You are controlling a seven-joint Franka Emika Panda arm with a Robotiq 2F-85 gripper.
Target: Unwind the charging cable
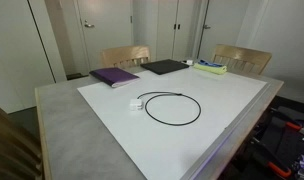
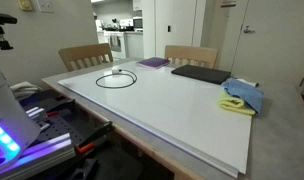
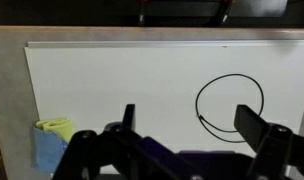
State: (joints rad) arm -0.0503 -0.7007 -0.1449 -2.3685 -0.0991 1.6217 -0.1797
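The charging cable (image 1: 173, 107) lies coiled in a single black loop on the white board (image 1: 192, 125), with its small white plug block (image 1: 135, 103) at the loop's edge. In an exterior view the loop (image 2: 116, 78) sits at the far end of the board. In the wrist view the loop (image 3: 230, 106) lies ahead, toward the right. My gripper (image 3: 192, 128) is open and empty, high above the board, its right finger overlapping the loop's edge in the picture. Part of the arm shows at the left edge of one exterior view.
A purple notebook (image 1: 114, 76), a black laptop (image 1: 165, 67) and a blue and yellow cloth (image 2: 242, 96) lie along the board's edge. The cloth also shows in the wrist view (image 3: 52, 140). Wooden chairs (image 1: 125, 56) stand behind the grey table (image 1: 62, 125).
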